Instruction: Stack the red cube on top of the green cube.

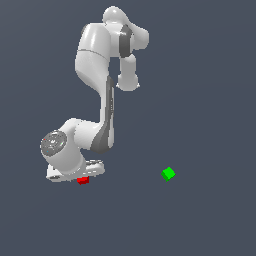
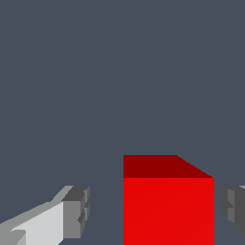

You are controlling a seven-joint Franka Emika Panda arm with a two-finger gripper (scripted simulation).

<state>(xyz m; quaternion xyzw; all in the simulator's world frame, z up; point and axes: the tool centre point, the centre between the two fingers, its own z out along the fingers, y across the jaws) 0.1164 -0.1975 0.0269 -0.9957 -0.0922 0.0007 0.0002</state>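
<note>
Exterior view first: the white Panda arm [image 1: 100, 95] is folding right down toward the dark grey worktop [image 1: 210, 100], with its wrist and hand sitting low on the exterior view's left. The red cube [image 1: 83, 180] is peeking out from just under the hand, mostly covered by it, so only a sliver of red is showing. The green cube [image 1: 168, 173] is sitting on its own well apart from it, off toward the exterior view's right, with nothing touching it. From this angle I can't really make out what the fingers are doing, the hand is hiding them. Wrist view next: the red cube [image 2: 168, 206] is filling a big chunk of the frame, with its bright face toward the camera and a darker top face showing. The fingers [image 2: 76, 210] are standing spread open on either side of it; one grey pad is sitting with a clear gap to the cube, and the other one [image 2: 233, 206] is sitting just beside the opposite face with a thin gap still showing. So the cube is between them but not being squeezed. The green cube isn't showing up in this view.
</note>
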